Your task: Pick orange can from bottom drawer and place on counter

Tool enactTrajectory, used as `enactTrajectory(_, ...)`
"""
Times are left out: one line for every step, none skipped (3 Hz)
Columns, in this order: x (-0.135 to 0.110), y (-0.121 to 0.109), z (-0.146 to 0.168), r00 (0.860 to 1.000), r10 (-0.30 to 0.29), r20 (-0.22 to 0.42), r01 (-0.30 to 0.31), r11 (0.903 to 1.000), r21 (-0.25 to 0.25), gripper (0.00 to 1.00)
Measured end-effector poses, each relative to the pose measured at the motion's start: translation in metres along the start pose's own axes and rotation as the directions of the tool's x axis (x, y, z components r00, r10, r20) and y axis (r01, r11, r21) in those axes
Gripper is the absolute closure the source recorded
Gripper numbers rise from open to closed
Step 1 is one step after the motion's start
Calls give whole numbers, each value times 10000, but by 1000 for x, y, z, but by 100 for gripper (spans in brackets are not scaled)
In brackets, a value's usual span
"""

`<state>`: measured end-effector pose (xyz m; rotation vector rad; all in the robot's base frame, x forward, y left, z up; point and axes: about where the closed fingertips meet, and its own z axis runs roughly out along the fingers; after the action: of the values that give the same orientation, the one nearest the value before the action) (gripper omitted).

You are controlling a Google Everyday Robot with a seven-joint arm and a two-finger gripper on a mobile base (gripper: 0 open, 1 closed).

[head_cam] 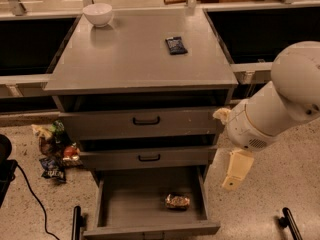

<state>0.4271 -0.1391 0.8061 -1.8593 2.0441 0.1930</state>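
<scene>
Approach in hand, from the camera view: gripper (236, 170) hanging low off the pale arm (280, 104), right of the cabinet, beside the bottom drawer (125, 204) and outside its right wall. Wide open; certainly not on the orange can (177, 201), which lies apparently on its side on the drawer floor, right of middle, near the front. Next, probably: swing left over the drawer wall, drop onto the can, close, lift. Tight overhead beneath the middle drawer (115, 159); open toward the front. Plenty of bare surface (125, 64) for setting down, between white bowl (97, 14) and dark packet (176, 45).
</scene>
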Motion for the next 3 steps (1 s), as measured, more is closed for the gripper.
enactTrajectory(0,0,0,10000,3,-3,-3,10000,-1,0)
enactTrajectory(10,-1,25,9994,216,-258,-220,9997,-125,0)
enactTrajectory(40,7,74,9993,363,-38,-364,9991,-227,0)
